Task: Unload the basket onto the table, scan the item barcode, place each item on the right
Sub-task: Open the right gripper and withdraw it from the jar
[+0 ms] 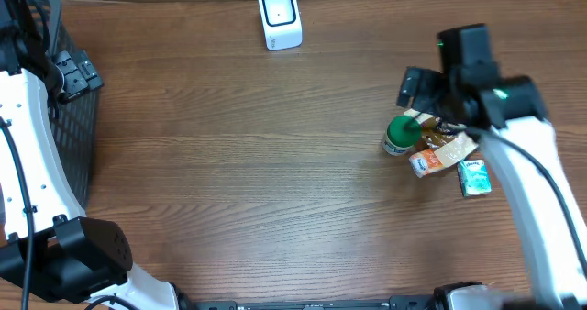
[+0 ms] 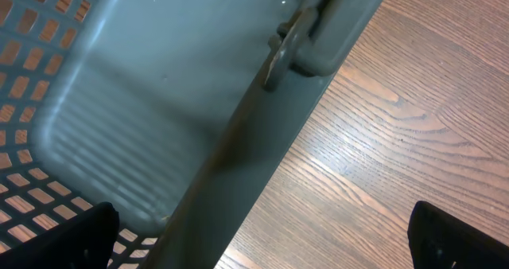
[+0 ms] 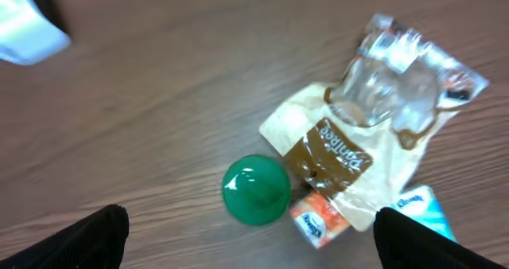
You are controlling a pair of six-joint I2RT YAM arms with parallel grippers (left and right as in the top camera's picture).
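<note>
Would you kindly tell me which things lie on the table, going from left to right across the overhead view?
Dark basket → white scanner → green-lidded jar → blue packet. The overlapping snack bag and orange box are left out.

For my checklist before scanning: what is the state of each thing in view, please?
Left gripper: open, empty
Right gripper: open, empty
Green-lidded jar: upright, lid on
Snack bag: lying flat, crumpled
Orange packet: lying flat, touching the bag
Tissue pack: lying flat
Basket: upright
Barcode scanner: standing, untouched
</note>
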